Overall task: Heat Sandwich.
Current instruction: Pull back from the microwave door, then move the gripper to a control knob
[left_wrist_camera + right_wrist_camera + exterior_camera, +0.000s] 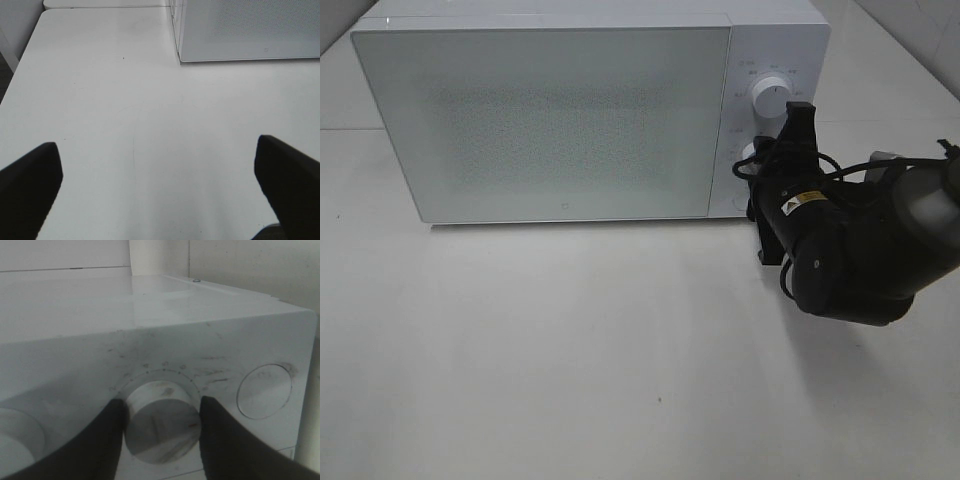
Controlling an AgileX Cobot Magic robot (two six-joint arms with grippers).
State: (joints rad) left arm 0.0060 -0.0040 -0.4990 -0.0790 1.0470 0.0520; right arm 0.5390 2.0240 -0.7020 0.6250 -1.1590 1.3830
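The white microwave (550, 120) stands at the back of the table with its frosted door closed. The sandwich is out of view. My right gripper (760, 158) is at the control panel, its two fingers pressed against either side of the lower knob (162, 427); the right wrist view shows the gripper (162, 407) shut on that knob. The upper knob (770, 97) is free. My left gripper (160, 190) hovers open over bare table, with nothing between its fingers (30, 185), and does not show in the exterior high view.
A flat round button (264, 391) sits beside the gripped knob. The white table (570, 350) stretches in front of the microwave. The right arm's black wrist and cables (850, 250) hang over the table's right side.
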